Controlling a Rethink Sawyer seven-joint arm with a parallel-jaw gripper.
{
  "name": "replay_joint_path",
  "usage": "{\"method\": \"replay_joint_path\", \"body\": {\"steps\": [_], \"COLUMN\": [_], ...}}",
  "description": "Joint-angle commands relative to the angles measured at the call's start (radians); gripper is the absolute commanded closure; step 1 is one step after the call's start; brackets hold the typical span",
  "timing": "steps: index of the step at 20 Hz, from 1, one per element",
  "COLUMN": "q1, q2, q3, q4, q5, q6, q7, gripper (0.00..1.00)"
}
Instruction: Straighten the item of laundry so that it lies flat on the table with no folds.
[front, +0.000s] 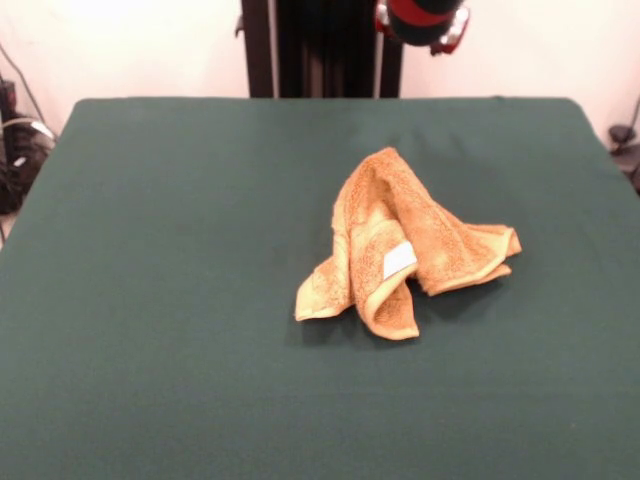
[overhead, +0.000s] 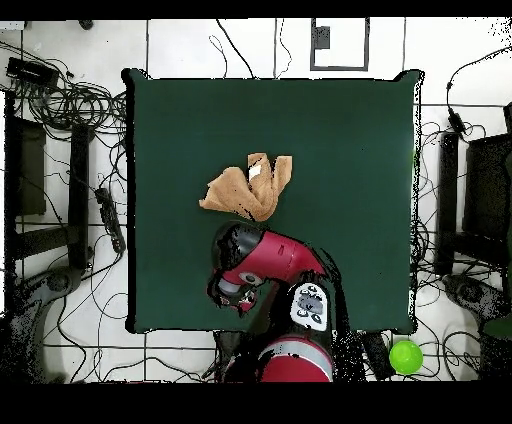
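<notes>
The orange-tan towel lies crumpled in a bunched heap a little right of the table's middle, with several folds and corners sticking out toward the front. Its white tag faces up. The dark green table is far bigger than the towel. In the overhead view the towel sits just beyond the red and black arm, whose end hangs over the table close to the robot's side. The gripper shows only as a red and black part at the top edge, drawn back from the towel, and it is empty, though I cannot make out whether it is open or closed.
The black pedestal stands behind the table's far edge. Cables and equipment lie on the floor around the table. A green ball rests on the floor near the robot's base.
</notes>
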Motion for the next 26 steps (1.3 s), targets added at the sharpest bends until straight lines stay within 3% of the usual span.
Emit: {"method": "replay_joint_path", "body": {"steps": [1,10,14,26], "q1": [-0.014,-0.082,-0.096,-0.124], "q2": [0.003,0.108,0.117,0.244], "q3": [0.023,0.058,0.072,0.083], "q4": [-0.03,-0.178,-0.191,-0.436], "q5": [-0.05,-0.086,-0.099,-0.168], "q6": [0.124,0.135,0.121,0.116], "q7": [0.161,0.144,0.129,0.101], "gripper": [0.0,0.0,0.0,0.0]}}
